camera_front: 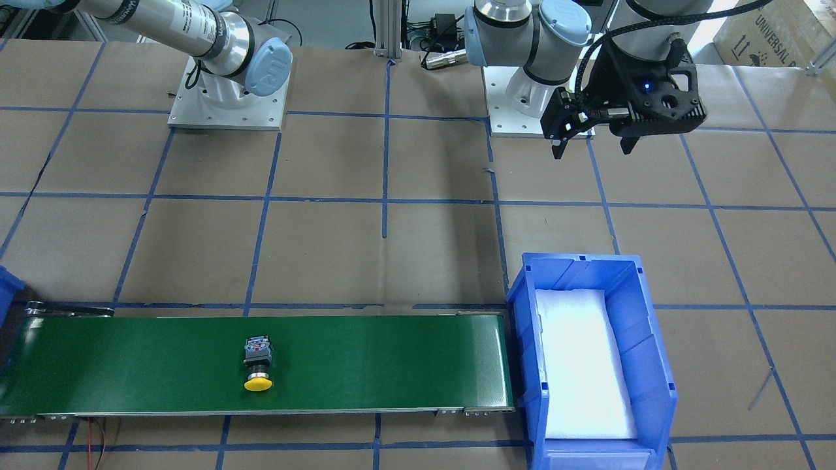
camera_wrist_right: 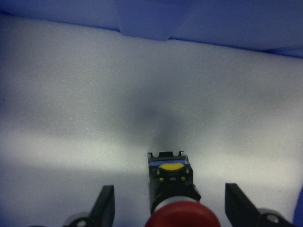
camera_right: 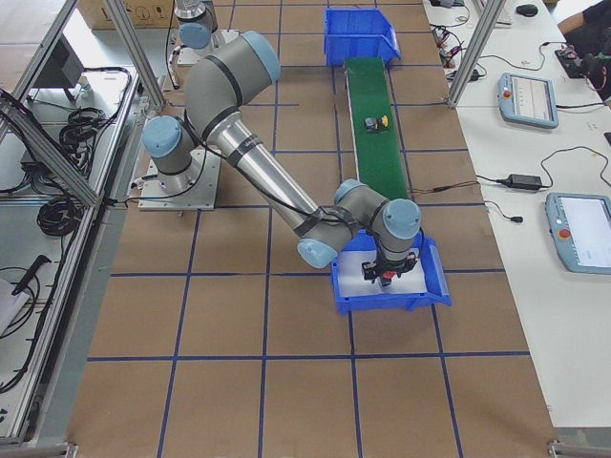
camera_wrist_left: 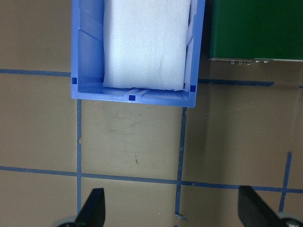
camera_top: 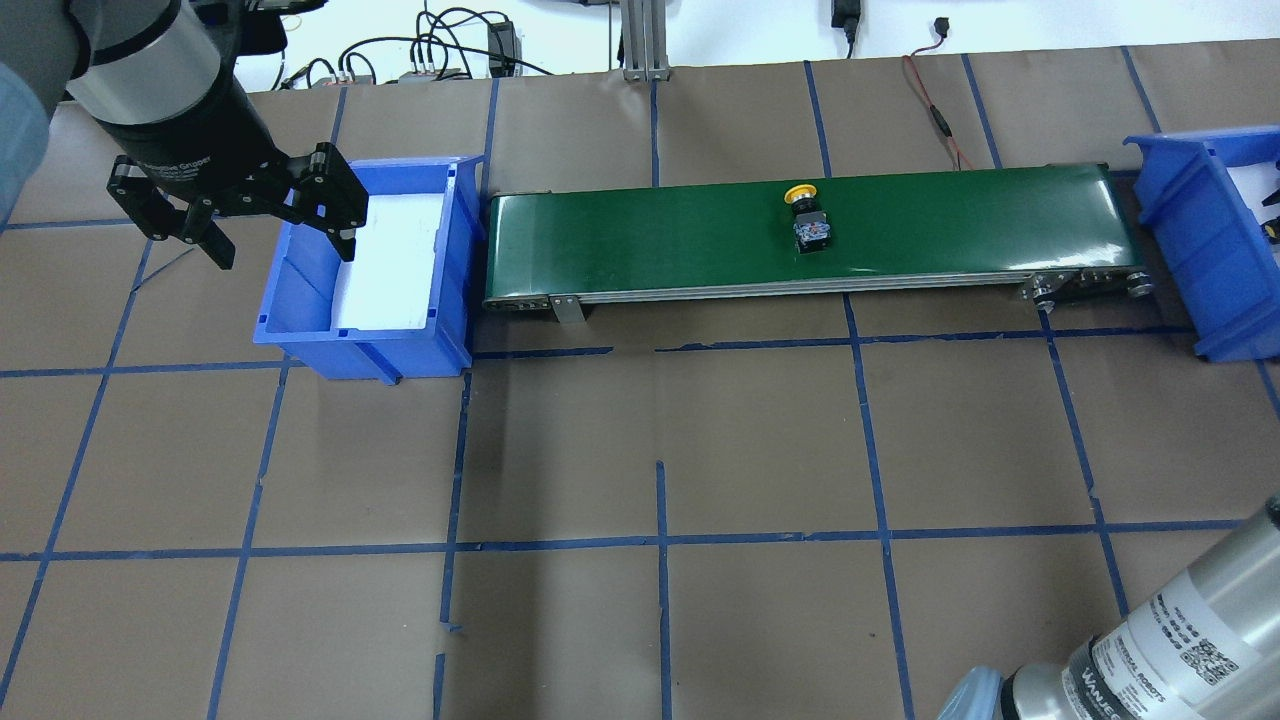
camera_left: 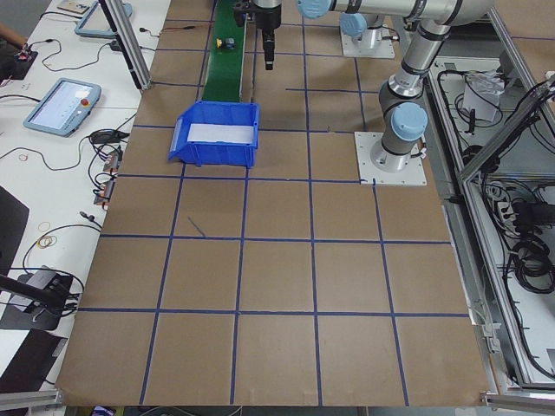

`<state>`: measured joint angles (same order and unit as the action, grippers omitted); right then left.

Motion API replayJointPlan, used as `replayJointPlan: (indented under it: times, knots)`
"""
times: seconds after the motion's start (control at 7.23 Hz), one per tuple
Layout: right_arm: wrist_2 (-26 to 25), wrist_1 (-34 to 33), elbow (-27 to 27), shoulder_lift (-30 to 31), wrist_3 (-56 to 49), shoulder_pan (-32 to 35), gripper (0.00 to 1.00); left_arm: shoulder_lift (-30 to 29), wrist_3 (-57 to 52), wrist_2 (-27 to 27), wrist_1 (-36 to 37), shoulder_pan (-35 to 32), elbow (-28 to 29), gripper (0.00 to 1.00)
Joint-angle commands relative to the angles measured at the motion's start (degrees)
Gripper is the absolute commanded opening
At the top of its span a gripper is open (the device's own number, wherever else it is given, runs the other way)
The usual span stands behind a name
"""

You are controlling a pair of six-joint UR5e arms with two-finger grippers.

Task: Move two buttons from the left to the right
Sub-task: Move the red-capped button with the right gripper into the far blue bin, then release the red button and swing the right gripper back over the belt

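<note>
Item 1: yellow button, lying on its side on the green belt, at about the belt's middle in the overhead view, cap to 12 o'clock, switch body to 6. Item 2: red button, lying on white foam in the right bin at the belt's 3 o'clock end; red cap nearest the wrist camera. Item 3: right gripper, low over that bin; fingers apart, one on each side of the red button, clear of it. Item 4: left gripper, raised above the table beside the left bin; fingers wide apart, holding nothing. Item 5: left bin, at the belt's 9 o'clock end, lined with a white foam pad.
</note>
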<state>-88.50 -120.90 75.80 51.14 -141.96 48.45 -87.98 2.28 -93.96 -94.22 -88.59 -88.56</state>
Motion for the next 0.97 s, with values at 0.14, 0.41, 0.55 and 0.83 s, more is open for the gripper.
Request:
replayJointPlan:
  times: [0.14, 0.41, 0.55, 0.83]
  knots:
    - [0.0, 9.5, -0.3, 7.8, 5.2, 0.8, 1.0, 0.0, -0.1, 0.0, 0.0, 0.0, 0.0, 1.0]
    - [0.0, 16.4, 0.1, 13.4, 13.3, 4.3, 1.0, 0.0, -0.5, 0.2, 1.0, 0.3, 0.0, 1.0]
    - [-0.4, 16.9, 0.4, 14.5, 25.5, 7.9, 1.0, 0.0, -0.7, 0.3, 1.7, 0.4, 0.0, 1.0]
    - [-1.8, 17.1, 3.2, 14.7, 54.9, 14.2, 1.0, 0.0, -0.7, 0.6, 1.2, 0.4, 0.5, 1.0]
